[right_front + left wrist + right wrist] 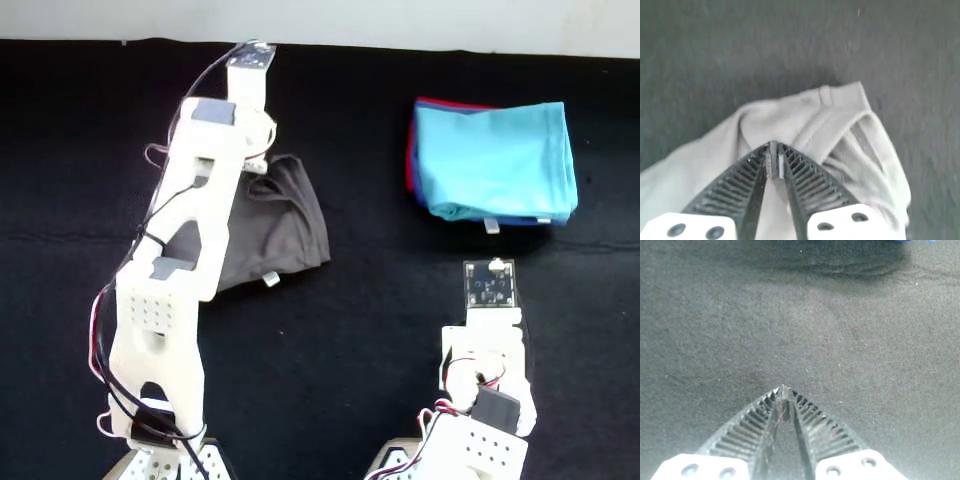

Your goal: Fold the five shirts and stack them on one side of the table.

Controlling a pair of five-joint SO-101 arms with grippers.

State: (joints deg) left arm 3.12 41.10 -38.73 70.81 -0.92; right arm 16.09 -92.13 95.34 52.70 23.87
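A dark grey shirt lies crumpled on the black table cloth, left of the middle, partly under the left arm. My left gripper is shut, its tips pinching a raised fold of this grey shirt; creases run out from the tips. At the back right sits a stack of folded shirts, light blue on top with darker blue and red edges showing beneath. My right gripper is shut with nothing in it, low over bare cloth at the front right, short of the stack.
Black cloth covers the whole table. The left arm stretches from the front edge over the grey shirt. The right arm's wrist sits folded back near the front. A white wall runs behind the table.
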